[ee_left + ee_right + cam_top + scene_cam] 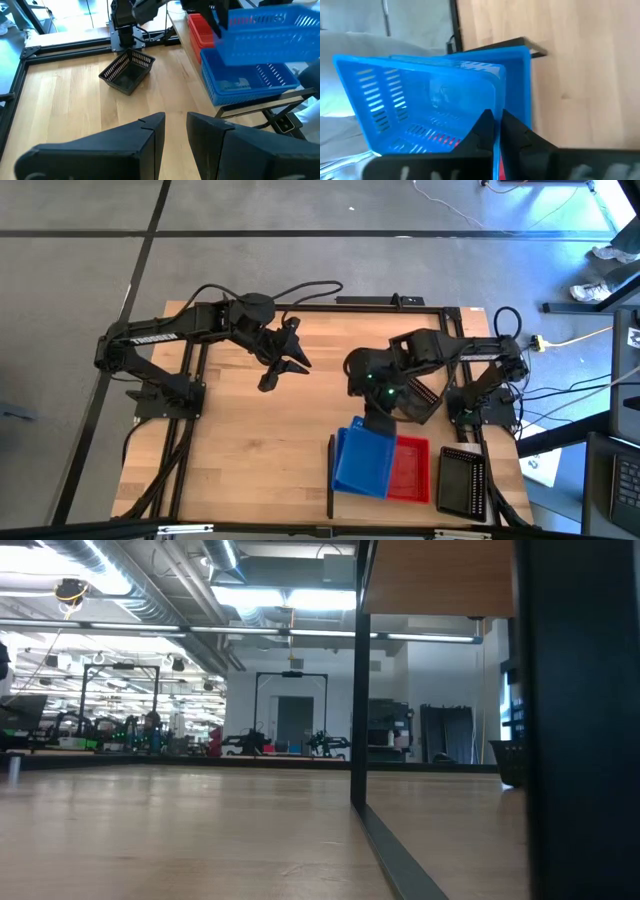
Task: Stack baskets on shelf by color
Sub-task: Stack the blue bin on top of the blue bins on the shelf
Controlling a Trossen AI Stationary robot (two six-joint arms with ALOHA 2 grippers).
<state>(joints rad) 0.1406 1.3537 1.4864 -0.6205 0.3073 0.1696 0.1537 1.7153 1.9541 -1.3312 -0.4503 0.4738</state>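
Note:
My right gripper (368, 423) is shut on a blue basket (362, 458) above the shelf at the table's near right. In the left wrist view this basket (270, 27) hangs just over a second blue basket (245, 82) that stands on the shelf. A red basket (410, 470) stands beside them, and a black one (462, 482) farther right. Another black basket (127, 74) lies tilted on the table by the right arm's base. My left gripper (285, 365) is open and empty over the table's far middle. My right gripper pinches one wall of the blue basket at its rim (496, 145), one finger inside (485, 125) and one outside. The fingers come from above, pointing down. The basket is lifted clear and tilted, its open side toward the wrist camera, right above the lower blue basket.
A thin black bar (330, 475) edges the shelf on its left. Bare table top lies to the left of the bar and in front of my left gripper. A black post (360, 690) stands in the low view. Black frame rails run round the table.

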